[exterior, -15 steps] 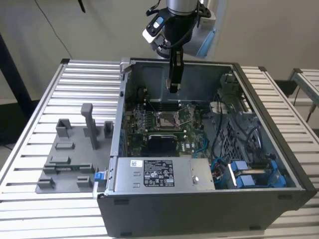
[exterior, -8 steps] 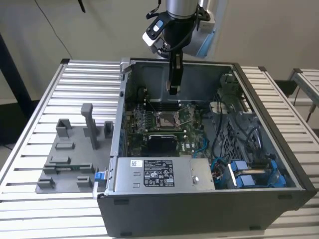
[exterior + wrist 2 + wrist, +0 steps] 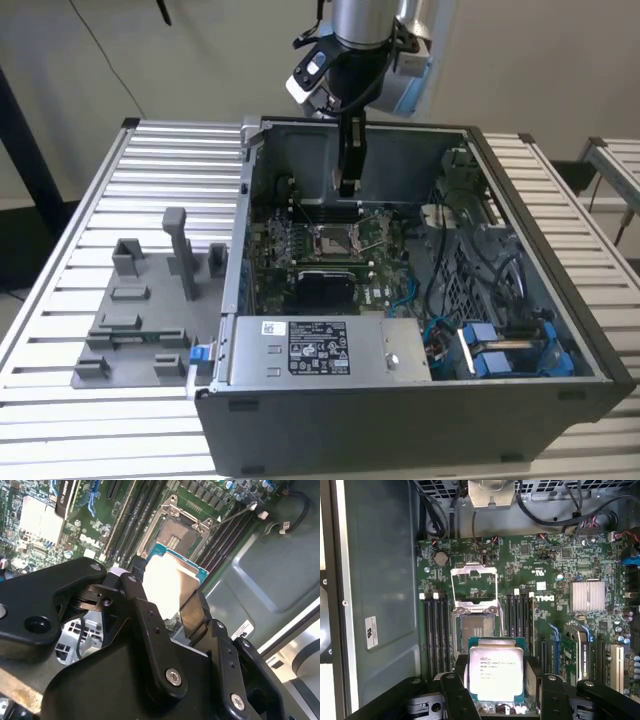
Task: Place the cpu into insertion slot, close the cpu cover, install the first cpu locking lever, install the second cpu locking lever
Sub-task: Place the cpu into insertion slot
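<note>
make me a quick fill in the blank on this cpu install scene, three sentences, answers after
1. The insertion slot is ____, its dark centre bare.
2. The cpu cover stands ____, flipped up away from the slot.
3. The cpu is pinched between the two black ____ of the gripper.

Missing words: empty; open; fingers
</note>
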Available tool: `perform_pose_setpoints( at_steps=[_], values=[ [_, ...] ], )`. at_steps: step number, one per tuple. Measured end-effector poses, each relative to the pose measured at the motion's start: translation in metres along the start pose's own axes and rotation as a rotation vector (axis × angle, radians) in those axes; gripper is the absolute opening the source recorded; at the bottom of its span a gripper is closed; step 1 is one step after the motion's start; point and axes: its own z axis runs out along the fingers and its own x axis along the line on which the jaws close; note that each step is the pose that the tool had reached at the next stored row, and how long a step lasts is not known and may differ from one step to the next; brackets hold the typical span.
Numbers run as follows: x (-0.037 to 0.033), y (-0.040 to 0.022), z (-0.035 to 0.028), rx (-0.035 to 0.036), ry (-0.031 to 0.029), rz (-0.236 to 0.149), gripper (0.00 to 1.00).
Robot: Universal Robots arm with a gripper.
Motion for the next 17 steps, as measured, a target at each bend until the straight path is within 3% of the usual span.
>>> perform_pose_setpoints(
  at_steps=[8, 17],
  values=[
    [0.0004, -0.0004, 0.0099, -0.0001, -0.0002, 0.000, 0.55],
    [0.0083, -0.0005, 0.0233, -0.0003, 0.0003, 0.000, 0.55]
  ],
)
